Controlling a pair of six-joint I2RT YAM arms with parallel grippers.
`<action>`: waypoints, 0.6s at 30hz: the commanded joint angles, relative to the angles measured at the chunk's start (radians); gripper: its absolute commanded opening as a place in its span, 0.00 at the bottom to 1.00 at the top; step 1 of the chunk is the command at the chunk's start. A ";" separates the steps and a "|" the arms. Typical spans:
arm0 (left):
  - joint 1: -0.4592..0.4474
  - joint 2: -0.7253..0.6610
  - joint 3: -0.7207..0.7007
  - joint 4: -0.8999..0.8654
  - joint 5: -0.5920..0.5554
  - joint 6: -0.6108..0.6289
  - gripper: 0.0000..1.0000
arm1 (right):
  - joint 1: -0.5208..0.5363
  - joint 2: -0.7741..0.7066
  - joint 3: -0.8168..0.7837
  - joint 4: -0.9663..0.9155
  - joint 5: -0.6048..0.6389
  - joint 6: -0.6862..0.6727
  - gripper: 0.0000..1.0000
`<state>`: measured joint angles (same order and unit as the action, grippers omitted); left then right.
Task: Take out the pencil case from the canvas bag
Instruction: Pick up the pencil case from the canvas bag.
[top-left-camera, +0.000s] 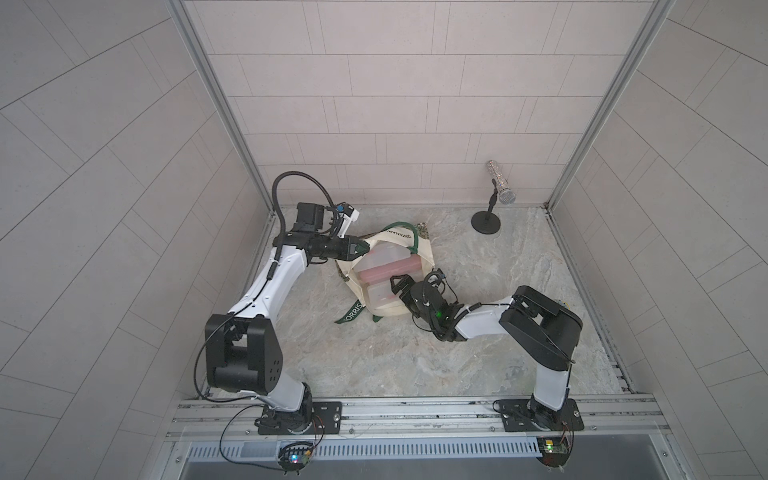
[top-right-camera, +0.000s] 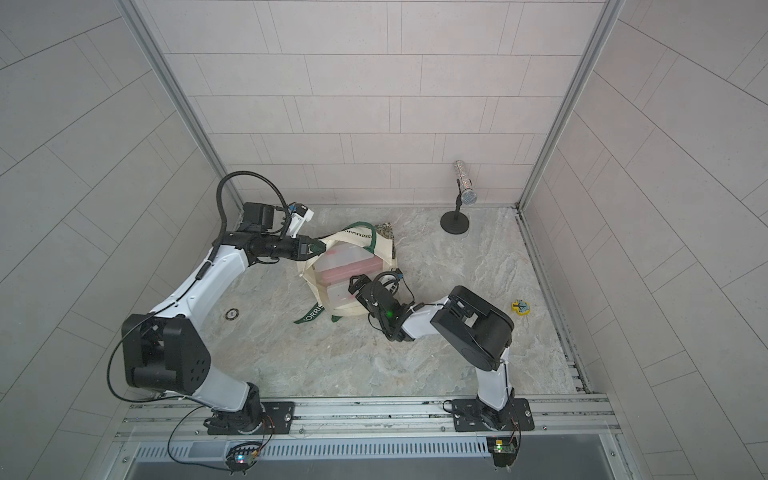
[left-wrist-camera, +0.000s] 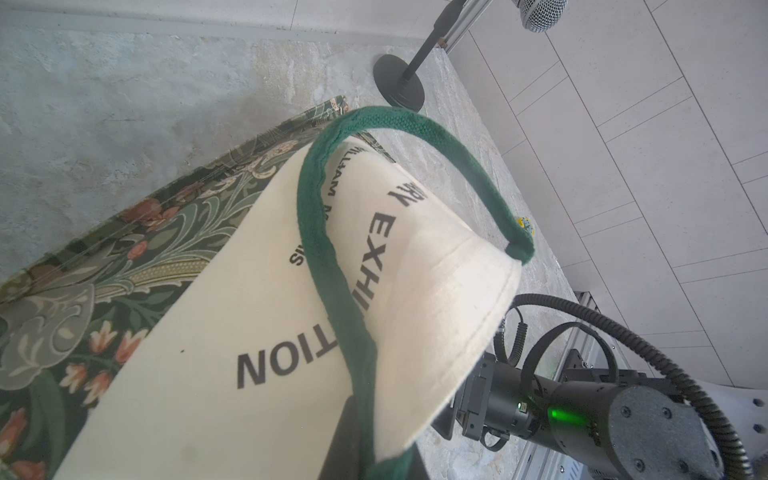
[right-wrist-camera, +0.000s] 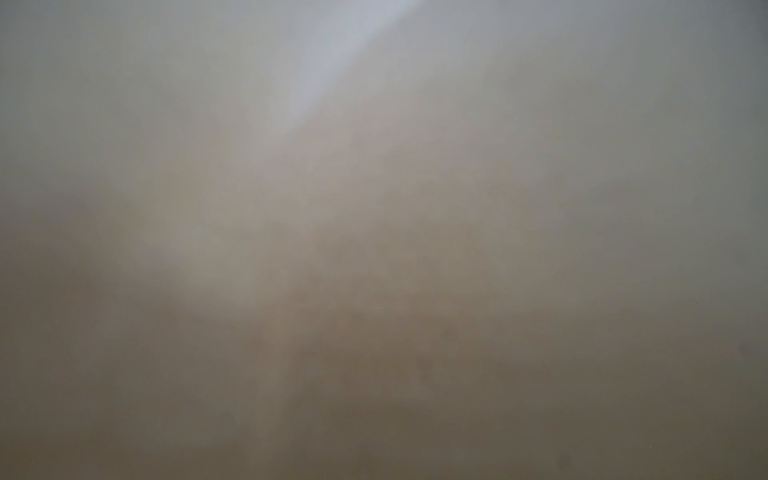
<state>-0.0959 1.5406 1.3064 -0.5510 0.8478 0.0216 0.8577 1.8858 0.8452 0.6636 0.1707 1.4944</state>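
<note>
**Reach-in stage of the removal, read from the robot's side outward.** Nearest, the right arm bends low across the marbled worktop (top-left-camera: 365, 365). Its right end effector (top-left-camera: 395, 289) sits inside the mouth of the canvas bag (top-left-camera: 388, 311), jaws spread wide and nothing visibly between them. The right wrist view is a featureless blur, probably from closeness to cloth or plastic. The pencil case (top-left-camera: 380, 268), a translucent box with a pink band, lies inside the bag, just beyond the fingertips and possibly touching them. Farther on, the left end effector (top-left-camera: 361, 248) is clenched on the bag's rim beside a green strap (left-wrist-camera: 316, 232), lifting the opening. A microphone (top-left-camera: 500, 185) on a stand occupies the far corner, well apart. Judged next move: close the right jaws across an edge of the case, then draw it out through the held-open mouth.
</note>
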 joint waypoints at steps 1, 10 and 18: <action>-0.002 -0.022 -0.009 0.007 0.027 -0.008 0.00 | 0.031 0.026 0.022 0.029 0.020 0.061 1.00; -0.002 -0.029 -0.014 0.014 0.025 -0.012 0.00 | 0.058 0.100 -0.005 0.273 0.139 0.114 0.93; -0.001 -0.030 -0.018 0.014 0.015 -0.011 0.00 | 0.052 0.168 0.000 0.368 0.146 0.146 0.89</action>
<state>-0.0956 1.5364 1.2991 -0.5453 0.8368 0.0177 0.9096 2.0281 0.8490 0.9775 0.3149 1.5837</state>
